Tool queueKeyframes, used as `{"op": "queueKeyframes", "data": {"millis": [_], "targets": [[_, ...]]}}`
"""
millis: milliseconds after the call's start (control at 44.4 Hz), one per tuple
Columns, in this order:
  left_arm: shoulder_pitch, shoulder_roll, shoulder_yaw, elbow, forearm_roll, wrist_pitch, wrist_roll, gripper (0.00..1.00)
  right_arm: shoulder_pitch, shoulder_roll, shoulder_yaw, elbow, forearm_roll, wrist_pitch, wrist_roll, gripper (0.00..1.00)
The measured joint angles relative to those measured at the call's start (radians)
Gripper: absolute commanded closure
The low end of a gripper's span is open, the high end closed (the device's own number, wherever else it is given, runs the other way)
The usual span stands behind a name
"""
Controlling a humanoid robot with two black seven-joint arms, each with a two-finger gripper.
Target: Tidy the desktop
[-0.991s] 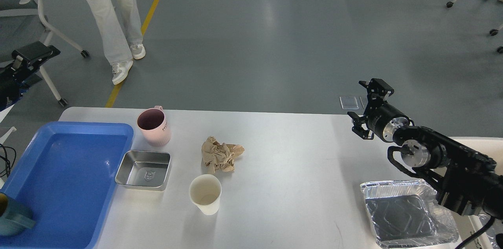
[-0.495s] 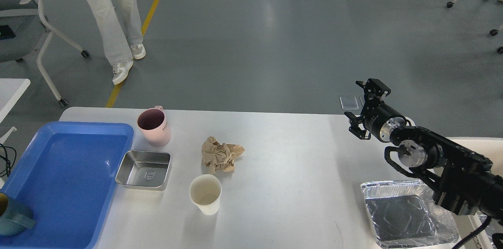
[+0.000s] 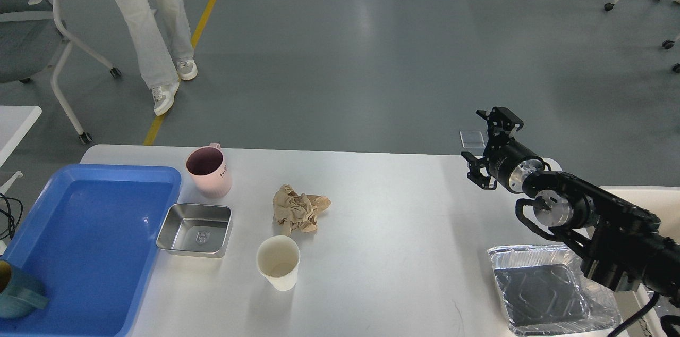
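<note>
- The counter (image 3: pixel 404 220), the white desktop to be tidied, fills the lower view from the blue tray on the left to the foil pan at the right corner.
- The blue tray (image 3: pixel 106 183) lies on the counter's left end; a teal mug (image 3: pixel 16 294) sits in its near corner, so sorting looks partly done.
- My right gripper (image 3: pixel 486 148) hangs above the counter's far right edge, fingers apart and empty; the left arm is out of view.
- The foil pan (image 3: pixel 542 294) lies empty below my right arm.
- The steel dish (image 3: pixel 195 230) rests just beside the tray, with the pink mug (image 3: pixel 208 171) behind it.
- The crumpled brown paper (image 3: pixel 298 210) lies mid-counter, well apart from the gripper; I judge it the next target, calling for a long leftward reach and descent.
- The paper cup (image 3: pixel 278 262) stands upright just in front of the paper and could be knocked over.
</note>
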Motion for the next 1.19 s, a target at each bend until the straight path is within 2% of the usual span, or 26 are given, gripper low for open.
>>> {"op": "queueKeyframes", "data": {"millis": [135,270,360,383,585,766,946,1193], "targets": [[0.01,-0.035,0.007,0.014,0.004,0.041,0.006,0.07,-0.001,0.0,0.0,-0.001,0.0,0.0,0.0,0.0],[0.046,-0.141,0.026,0.058,0.02,0.139,0.017,0.07,-0.001,0.0,0.0,-0.001,-0.01,0.0,0.0,0.0],[0.081,-0.249,0.049,0.116,0.051,0.213,0.021,0.07,-0.002,0.0,0.0,-0.001,-0.02,0.0,0.0,0.0],[0.095,-0.31,0.065,0.153,0.072,0.242,0.026,0.07,-0.002,0.0,0.0,-0.001,-0.022,0.0,-0.001,0.0],[0.116,-0.583,0.155,0.345,0.142,0.36,0.066,0.07,-0.002,0.004,-0.001,-0.001,-0.023,-0.002,-0.002,0.0],[0.117,-0.759,0.226,0.462,0.16,0.442,0.089,0.08,-0.005,0.005,-0.002,-0.005,-0.024,-0.004,-0.002,0.0],[0.111,-0.858,0.294,0.555,0.162,0.53,0.094,0.09,-0.01,0.005,-0.003,-0.007,-0.025,-0.009,-0.002,0.0],[0.111,-0.955,0.315,0.641,0.163,0.548,0.094,0.12,-0.014,0.014,-0.003,-0.01,-0.046,-0.02,-0.002,0.0]]}}
